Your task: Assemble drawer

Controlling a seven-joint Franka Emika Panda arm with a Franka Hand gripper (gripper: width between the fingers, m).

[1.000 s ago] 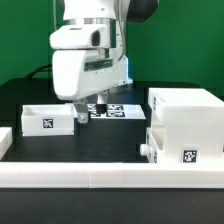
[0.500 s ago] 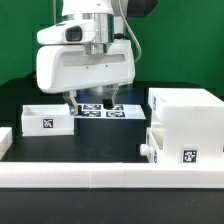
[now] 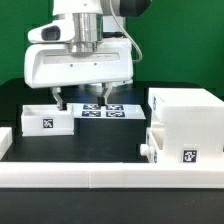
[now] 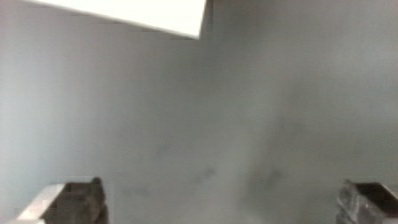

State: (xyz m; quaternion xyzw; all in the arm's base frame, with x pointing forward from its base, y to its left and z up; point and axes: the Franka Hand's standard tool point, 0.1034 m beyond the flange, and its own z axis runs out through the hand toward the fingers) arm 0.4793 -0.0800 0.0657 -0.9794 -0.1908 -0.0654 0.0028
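In the exterior view a small shallow white tray (image 3: 45, 118) with a square tag lies at the left. The tall white box casing (image 3: 185, 118) stands at the right. A second knobbed tray (image 3: 160, 148) sits in its lower part with the knob pointing left. My gripper (image 3: 82, 100) hangs open and empty just right of the loose tray, above the dark table, with one finger (image 3: 60, 100) close to the tray's right end. In the wrist view my gripper (image 4: 222, 205) is wide open over a blurred grey surface. A white corner (image 4: 134, 14) shows at the edge; I cannot tell what it belongs to.
The marker board (image 3: 112, 111) lies flat on the table behind the fingers. The long low white border rail (image 3: 100, 180) runs along the front, with a raised end at the left (image 3: 5, 140). A green wall stands behind.
The gripper has shifted toward the exterior view's left and turned about its axis. Its wide face now faces the camera and both fingers show spread apart beside the loose tray.
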